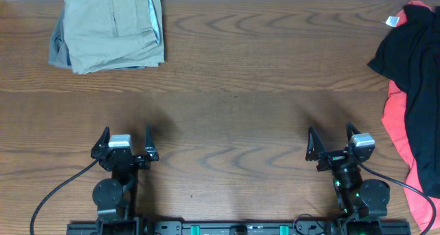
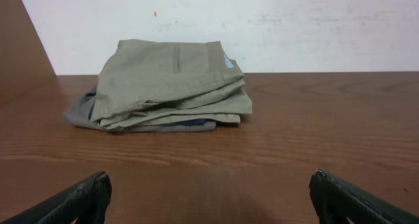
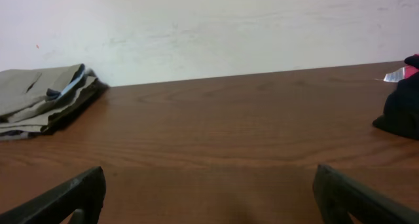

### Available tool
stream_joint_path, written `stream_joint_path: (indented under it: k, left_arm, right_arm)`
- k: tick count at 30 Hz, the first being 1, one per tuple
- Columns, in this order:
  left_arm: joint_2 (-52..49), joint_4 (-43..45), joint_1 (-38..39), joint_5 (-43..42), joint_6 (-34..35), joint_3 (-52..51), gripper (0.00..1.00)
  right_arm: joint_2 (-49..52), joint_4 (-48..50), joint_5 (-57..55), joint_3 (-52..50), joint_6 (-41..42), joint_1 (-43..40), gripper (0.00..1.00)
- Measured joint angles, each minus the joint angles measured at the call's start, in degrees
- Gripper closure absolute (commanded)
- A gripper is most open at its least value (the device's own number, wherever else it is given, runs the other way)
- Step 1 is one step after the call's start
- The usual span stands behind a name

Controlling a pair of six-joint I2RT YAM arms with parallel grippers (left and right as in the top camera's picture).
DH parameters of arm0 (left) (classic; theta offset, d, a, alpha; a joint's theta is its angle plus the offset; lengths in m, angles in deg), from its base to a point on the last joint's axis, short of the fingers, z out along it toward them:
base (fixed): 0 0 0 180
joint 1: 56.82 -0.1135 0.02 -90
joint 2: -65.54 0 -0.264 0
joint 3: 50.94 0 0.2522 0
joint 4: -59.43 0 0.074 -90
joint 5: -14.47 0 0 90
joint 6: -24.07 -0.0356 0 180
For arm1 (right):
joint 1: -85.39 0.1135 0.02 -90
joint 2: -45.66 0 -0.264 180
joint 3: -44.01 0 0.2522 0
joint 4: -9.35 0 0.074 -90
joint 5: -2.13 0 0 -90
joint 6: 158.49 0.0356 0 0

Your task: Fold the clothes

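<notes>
Far left, back of worktop (image 1: pixel 234 104): the khaki shorts (image 1: pixel 110 29) lie in a compact squarish bundle, several layers deep. They sit on top of grey/navy garments (image 1: pixel 58 53), which peek out at the left edge and underneath. Left wrist view shows the same: shorts (image 2: pixel 170 83) stacked flat, with layer edges a bit uneven on the right side and a sliver of pale lining at the top right corner. Nothing is touching them.

Near edge, left: left fingers (image 1: pixel 105 135) are spread wide and have hold of nothing, w/ only bare wood between them. They're well apart from the shorts and point roughly at them.

Middle of worktop: bare wood, no garment laid out for folding.

Near edge, right: right fingers (image 1: pixel 311 140) are also spread wide and have hold of nothing, w/ bare wood ahead in the wrist view.

Far right: a black garment (image 1: pixel 412 56) is heaped loosely over a coral-red one (image 1: pixel 412 146), partly cut off by the frame edge. Neither is folded.

Progress, my read: the shorts look fully folded and put away on the pile, so that piece looks done. Both arms are held up at the near edge, prob. parked. At most a quick squaring-up of the ragged right edge is left, if neatness matters. Can't tell if the right-hand heap counts.
</notes>
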Motion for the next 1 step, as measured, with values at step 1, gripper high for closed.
stream_joint_path:
  k: [1]
  left_arm:
    - [0.0,0.0,0.0,0.0,0.0,0.0,0.02]
  right_arm:
    - [0.0,0.0,0.0,0.0,0.0,0.0,0.01]
